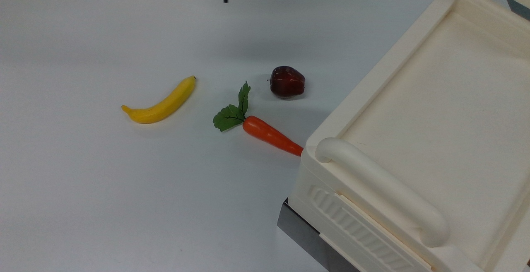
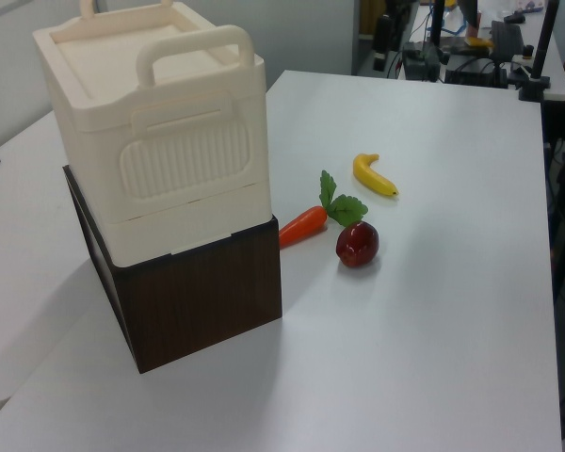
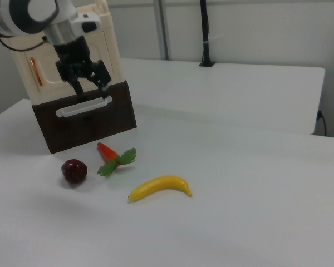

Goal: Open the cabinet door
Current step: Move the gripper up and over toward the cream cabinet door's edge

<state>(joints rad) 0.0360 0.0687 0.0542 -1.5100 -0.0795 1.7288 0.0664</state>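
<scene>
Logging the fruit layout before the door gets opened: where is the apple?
In the top view the apple lies on the white table, just above and right of the carrot, with the cream cabinet further right.

Curved yellow plastic banana (image 1: pixel 160 102), glossy dark red apple (image 1: pixel 287 81), orange carrot (image 1: pixel 271 135) with green leaves, ribbed cream plastic cabinet (image 2: pixel 160 132) on dark brown wood-grain base (image 2: pixel 193 297).
</scene>
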